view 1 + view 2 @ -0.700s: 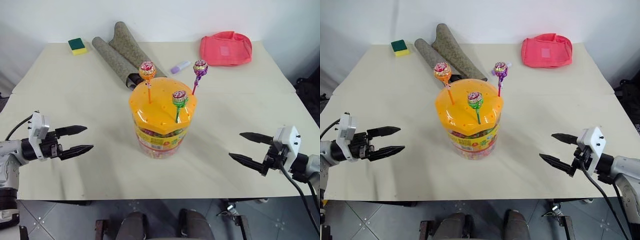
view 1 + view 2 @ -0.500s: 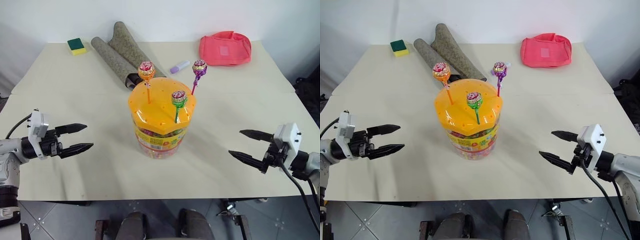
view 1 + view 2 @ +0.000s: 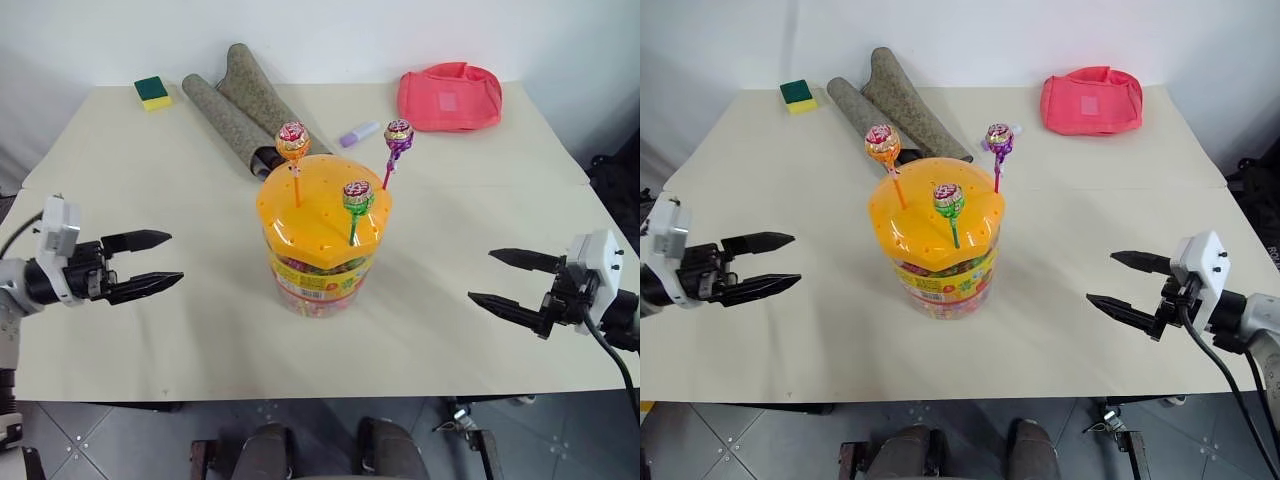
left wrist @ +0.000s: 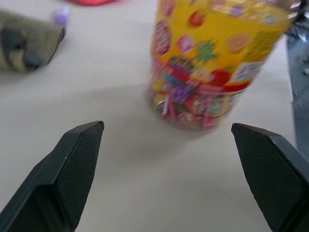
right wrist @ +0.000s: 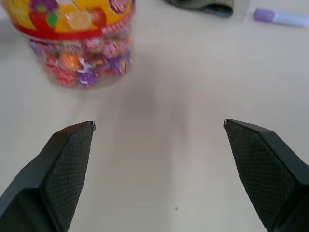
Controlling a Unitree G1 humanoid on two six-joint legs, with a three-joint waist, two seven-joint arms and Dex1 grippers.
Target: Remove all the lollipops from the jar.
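the jar stood upright near the middle of the table, and all three lollipops were planted by their sticks in holes of its orange lid — the orange lollipop at the far left of the lid, the purple lollipop leaning out over the far right edge, the green lollipop nearer the front. none had been pulled yet.

the left gripper hung well apart from the jar on its left, fingers spread wide and holding nothing; the right gripper was likewise empty with fingers parted, well apart on the right. both pointed inward, low, about level with the jar's label rather than with the candy heads.

the main risk looked to be the jar itself. it seemed tall and light, and no gripper steadied it, so a sideways approach at that height would likely have struck the wall and shoved or tipped it. a pull that was not straight along the stick might have dragged the lid, or lifted the whole jar if the stick sat tight in its hole.

the sticks were thin — a pinch a little off would probably have closed on air or bent the stick. the heads stood close together, so reaching for the green one could have knocked a neighbour. the grey rolled mats and the lilac tube lay just behind the jar, and a jar pushed back could have run into them.
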